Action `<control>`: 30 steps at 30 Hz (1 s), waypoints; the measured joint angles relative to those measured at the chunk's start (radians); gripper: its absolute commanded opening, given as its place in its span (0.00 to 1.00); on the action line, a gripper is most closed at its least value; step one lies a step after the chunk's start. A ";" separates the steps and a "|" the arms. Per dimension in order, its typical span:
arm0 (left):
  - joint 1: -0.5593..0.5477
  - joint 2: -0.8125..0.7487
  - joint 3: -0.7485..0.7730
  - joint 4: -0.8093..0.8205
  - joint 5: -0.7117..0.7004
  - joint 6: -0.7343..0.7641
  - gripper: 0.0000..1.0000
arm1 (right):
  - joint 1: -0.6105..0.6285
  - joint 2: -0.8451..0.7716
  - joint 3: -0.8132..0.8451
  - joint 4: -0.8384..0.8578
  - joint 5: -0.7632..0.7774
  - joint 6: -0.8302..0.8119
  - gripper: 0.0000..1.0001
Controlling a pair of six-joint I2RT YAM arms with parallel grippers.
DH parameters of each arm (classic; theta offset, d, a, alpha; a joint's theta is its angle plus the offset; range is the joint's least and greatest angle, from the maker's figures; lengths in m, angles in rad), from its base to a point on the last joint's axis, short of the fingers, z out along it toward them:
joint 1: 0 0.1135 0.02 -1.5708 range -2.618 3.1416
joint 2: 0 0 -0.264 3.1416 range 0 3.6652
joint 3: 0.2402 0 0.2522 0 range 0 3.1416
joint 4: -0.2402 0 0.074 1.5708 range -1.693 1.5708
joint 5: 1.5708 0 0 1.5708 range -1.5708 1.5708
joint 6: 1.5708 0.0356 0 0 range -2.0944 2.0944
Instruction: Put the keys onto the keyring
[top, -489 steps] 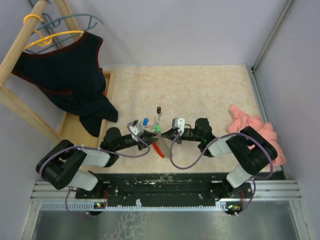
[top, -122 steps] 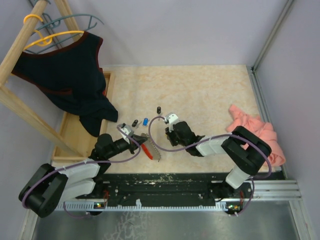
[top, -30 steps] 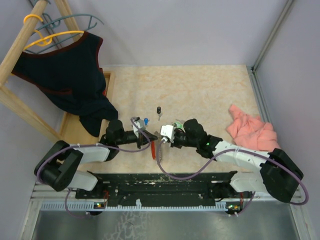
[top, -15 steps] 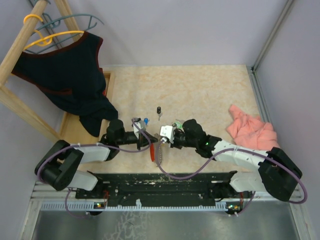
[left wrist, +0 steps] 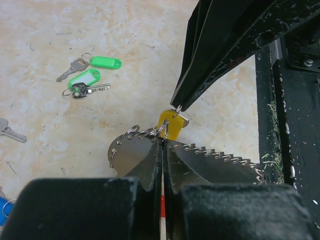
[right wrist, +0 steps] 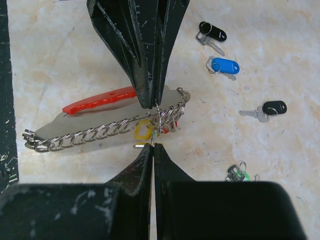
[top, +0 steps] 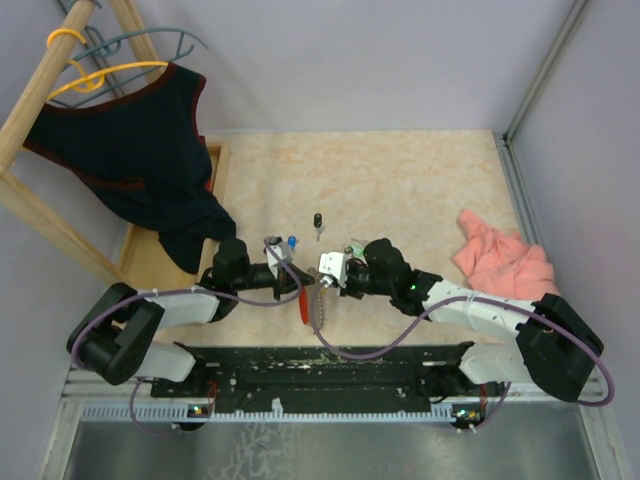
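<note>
Noted left gripper (left wrist: 162,144) pinched shut on keyring (right wrist: 85,125), right gripper (right wrist: 152,146) pinched shut on yellow key (left wrist: 169,126); 2 green keys (left wrist: 105,63) loose nearby.

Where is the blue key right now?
In the right wrist view, the blue key lies on the table at upper right, just below a black key and clear of the keyring.

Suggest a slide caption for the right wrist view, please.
Right gripper holds a yellow key at the keyring pinched by the left gripper.
</note>
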 measured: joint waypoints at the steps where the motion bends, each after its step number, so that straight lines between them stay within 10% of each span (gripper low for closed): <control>1: 0.000 -0.001 0.000 -0.004 -0.002 0.003 0.00 | 0.000 0.000 0.000 0.000 0.000 0.000 0.00; 30: -0.029 -0.084 0.000 -0.055 -0.084 0.186 0.00 | 0.004 0.009 0.032 0.008 0.004 0.001 0.00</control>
